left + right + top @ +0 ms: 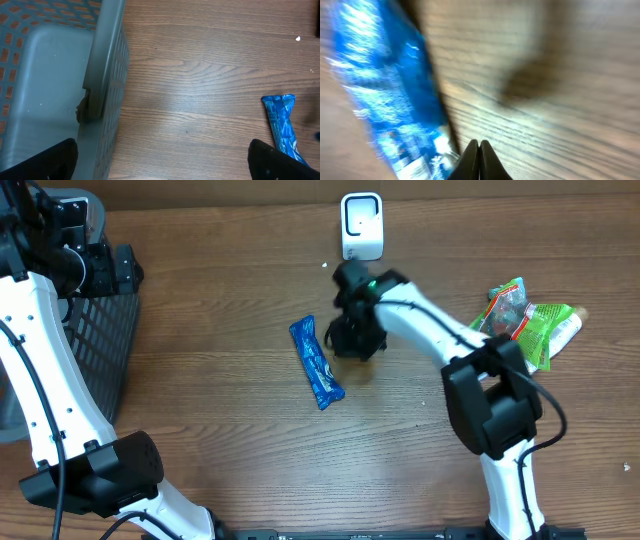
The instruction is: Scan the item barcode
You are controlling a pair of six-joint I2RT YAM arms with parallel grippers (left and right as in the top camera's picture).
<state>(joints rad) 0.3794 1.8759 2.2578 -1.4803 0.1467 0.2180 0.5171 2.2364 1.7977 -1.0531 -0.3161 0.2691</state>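
Blue wrapper [385,85] blurred beside right fingers [472,160] pressed together — left fingers [45,160] spread, mostly cropped.

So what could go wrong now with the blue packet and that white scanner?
1. The right jaws are shut and sit beside the blue packet, not around it, so they might just shove it across the table.
2. The packet lies flat, which may make it hard to pinch.
3. No barcode shows from here, so it could face away from the white scanner.

One blue wrapper [316,363], one white scanner [361,224], one mesh basket [100,340] — green packets [530,320], seemingly two
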